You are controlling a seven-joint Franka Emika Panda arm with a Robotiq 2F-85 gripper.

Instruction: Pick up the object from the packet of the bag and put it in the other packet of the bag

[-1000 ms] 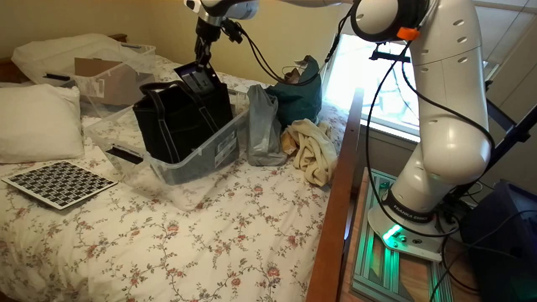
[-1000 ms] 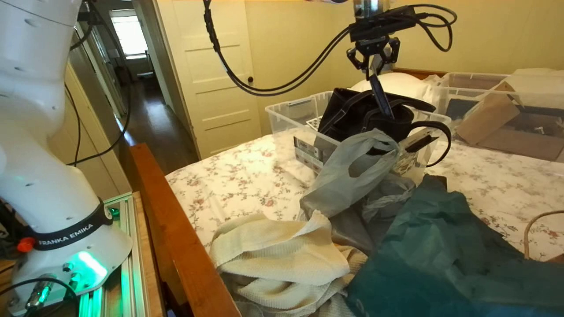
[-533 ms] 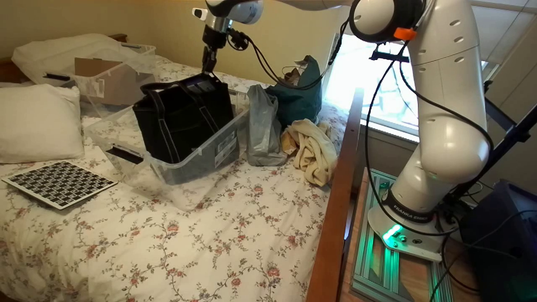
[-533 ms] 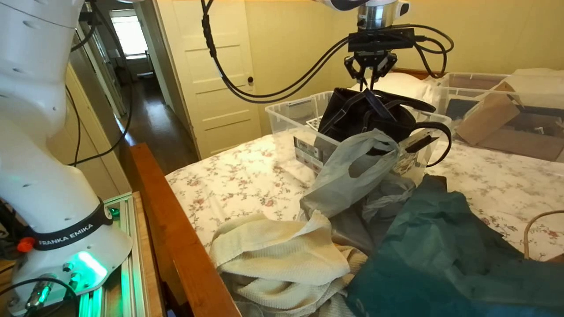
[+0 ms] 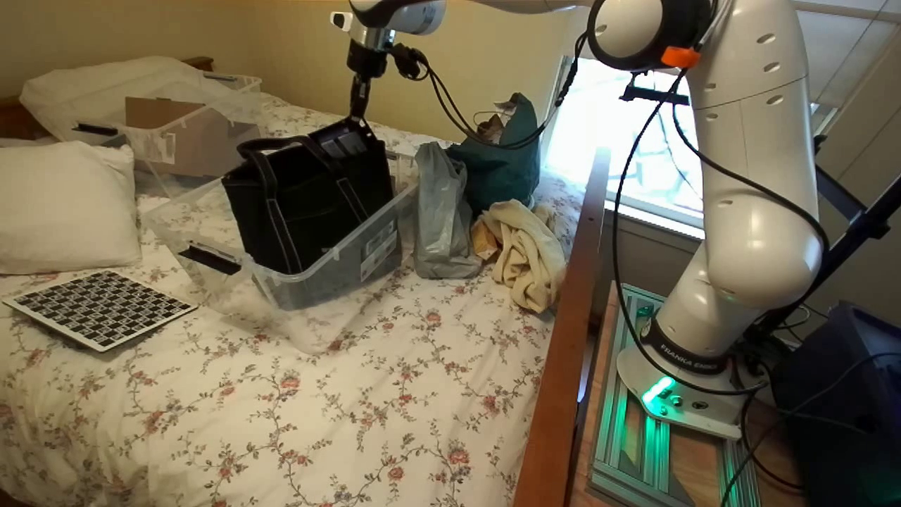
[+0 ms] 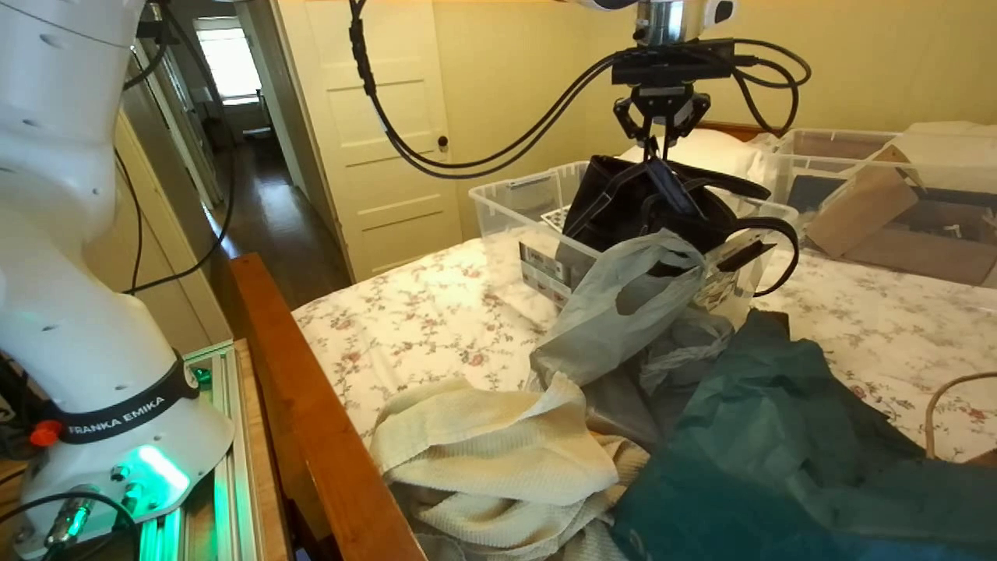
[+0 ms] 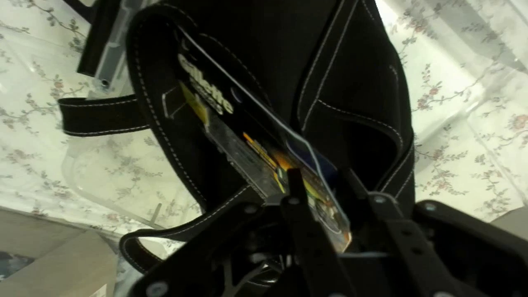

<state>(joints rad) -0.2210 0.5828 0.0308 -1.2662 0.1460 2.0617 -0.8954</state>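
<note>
The black bag (image 5: 310,211) with upright handles stands tilted in a clear plastic bin; it also shows in an exterior view (image 6: 596,195) and the wrist view (image 7: 255,20). The object, a flat dark packet with a paler printed face (image 5: 345,144), sits mostly inside the bag at its far end, leaning, as in an exterior view (image 6: 674,187). In the wrist view the packet (image 7: 264,152) lies between my fingers. My gripper (image 7: 321,175) is slightly open around the packet's upper corner, with a gap beside the right finger. The packet's lower part is hidden in the bag.
The clear bin (image 5: 331,271) surrounds the bag. A grey plastic bag (image 5: 445,218), a teal bundle (image 5: 503,165) and a cream cloth (image 5: 528,257) lie beside it. A checkered board (image 5: 98,310) and a pillow (image 5: 63,204) are opposite. A wooden rail (image 5: 563,352) edges the bed.
My gripper came down from holding the packet above the bag. Its fingers did not part, and the packet moved with them lower into the bag. Since half a second ago the gripper has shifted slightly sideways.
</note>
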